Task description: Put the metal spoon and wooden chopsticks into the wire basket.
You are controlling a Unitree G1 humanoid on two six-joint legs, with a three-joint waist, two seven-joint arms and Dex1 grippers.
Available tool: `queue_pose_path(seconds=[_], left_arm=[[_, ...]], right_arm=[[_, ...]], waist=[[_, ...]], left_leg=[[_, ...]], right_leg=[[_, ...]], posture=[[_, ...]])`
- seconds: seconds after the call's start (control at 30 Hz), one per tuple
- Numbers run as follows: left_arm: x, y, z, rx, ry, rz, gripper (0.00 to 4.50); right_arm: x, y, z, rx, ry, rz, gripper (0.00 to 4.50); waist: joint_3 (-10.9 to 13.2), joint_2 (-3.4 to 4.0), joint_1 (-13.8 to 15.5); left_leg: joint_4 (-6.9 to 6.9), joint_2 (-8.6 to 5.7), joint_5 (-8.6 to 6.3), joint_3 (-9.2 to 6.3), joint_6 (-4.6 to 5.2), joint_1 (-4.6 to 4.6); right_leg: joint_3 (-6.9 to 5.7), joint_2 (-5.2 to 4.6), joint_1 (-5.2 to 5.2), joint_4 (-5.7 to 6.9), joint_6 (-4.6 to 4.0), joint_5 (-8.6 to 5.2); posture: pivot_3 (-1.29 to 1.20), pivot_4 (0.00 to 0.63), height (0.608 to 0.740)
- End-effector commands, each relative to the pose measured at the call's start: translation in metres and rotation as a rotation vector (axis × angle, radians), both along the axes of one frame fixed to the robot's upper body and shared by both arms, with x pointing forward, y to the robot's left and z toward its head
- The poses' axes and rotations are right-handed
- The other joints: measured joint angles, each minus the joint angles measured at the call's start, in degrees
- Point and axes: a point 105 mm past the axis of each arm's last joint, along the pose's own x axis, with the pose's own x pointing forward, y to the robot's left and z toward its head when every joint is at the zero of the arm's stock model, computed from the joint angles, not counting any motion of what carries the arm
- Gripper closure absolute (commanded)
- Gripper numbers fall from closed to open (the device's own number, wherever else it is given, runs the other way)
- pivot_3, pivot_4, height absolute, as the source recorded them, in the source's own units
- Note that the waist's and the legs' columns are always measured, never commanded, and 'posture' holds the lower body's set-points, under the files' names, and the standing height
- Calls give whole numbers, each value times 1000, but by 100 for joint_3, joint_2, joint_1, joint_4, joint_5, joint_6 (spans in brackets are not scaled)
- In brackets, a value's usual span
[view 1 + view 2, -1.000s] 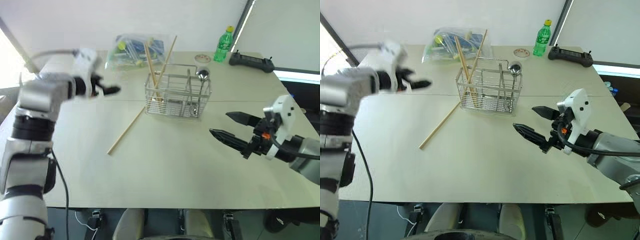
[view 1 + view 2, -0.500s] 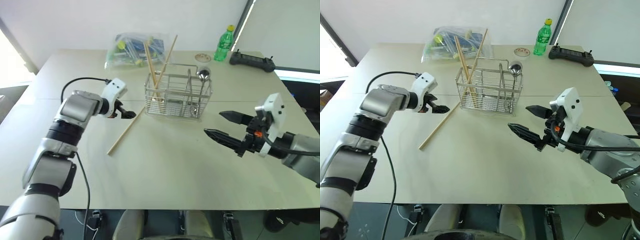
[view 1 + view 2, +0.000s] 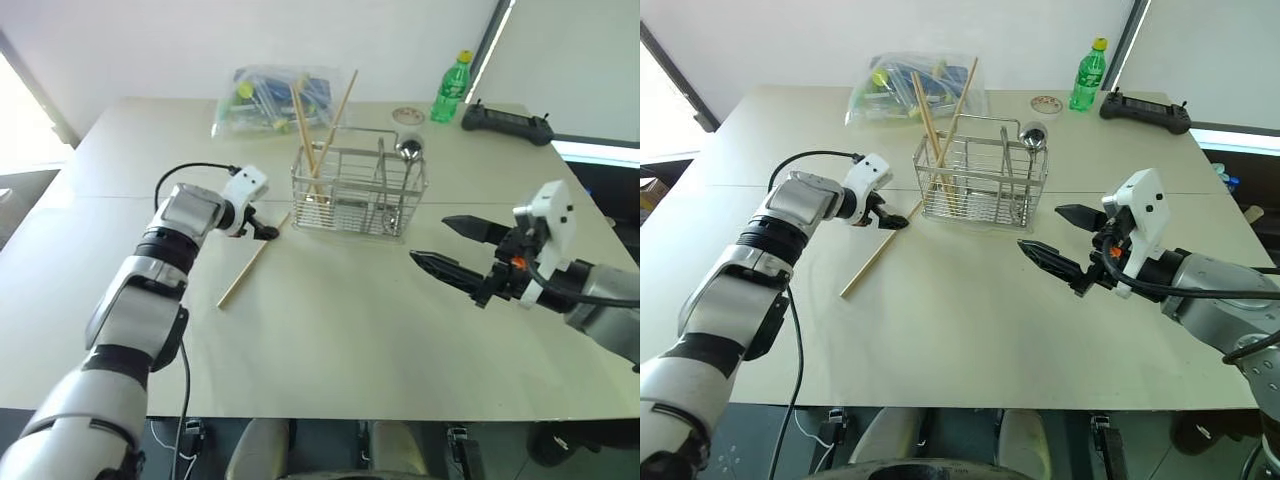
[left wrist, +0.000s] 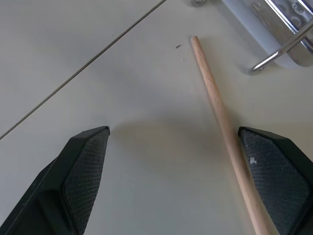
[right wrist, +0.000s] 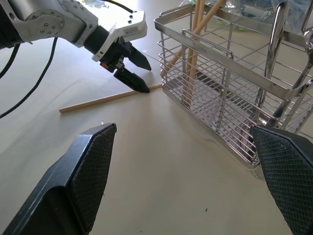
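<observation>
Wire basket (image 3: 358, 192) holds spoon (image 3: 407, 150) and three chopsticks (image 3: 312, 135); no lettering readable. One chopstick (image 3: 252, 260) lies left; left gripper (image 3: 264, 226) wide over it; right gripper (image 3: 455, 247) wide, empty.

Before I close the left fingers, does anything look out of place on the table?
Yes: one wooden chopstick lies flat on the table, outside the wire basket, one end near the basket's base. The other chopsticks stand in the basket, as does the metal spoon. The left gripper, fingers open, straddles the stray stick.

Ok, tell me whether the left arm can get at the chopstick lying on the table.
Probably yes: the left gripper hangs open right over the loose chopstick, which lies between its fingers with nothing covering it.
</observation>
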Motion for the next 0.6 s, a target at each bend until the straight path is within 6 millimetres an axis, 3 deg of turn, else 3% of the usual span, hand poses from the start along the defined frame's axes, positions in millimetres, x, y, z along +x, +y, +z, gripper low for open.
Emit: queue_pose_path(seconds=[0.03, 0.33, 0.6], left_arm=[[11, -9, 25, -1, -80, -22, 46], [15, -21, 20, 6, -79, -38, 46], [17, -8, 8, 37, -73, 17, 46]], right_arm=[[-3, 0, 12, 3, -68, -4, 0], [-4, -1, 13, -9, -68, -3, 0], [-8, 1, 12, -7, -66, -6, 0]], waist=[[0, 0, -5], [0, 0, -16], [0, -1, -15]], left_leg=[[0, -1, 0, 0, 0, 0], [-2, -4, -2, 2, 3, 1], [3, -6, -2, 2, 3, 4]], right_leg=[[0, 0, 1, 0, 0, 0], [0, 1, -2, 3, 2, 0], [-1, 1, -1, 13, 2, 0]], posture=[[0, 150, 690], [0, 150, 690], [0, 150, 690]])
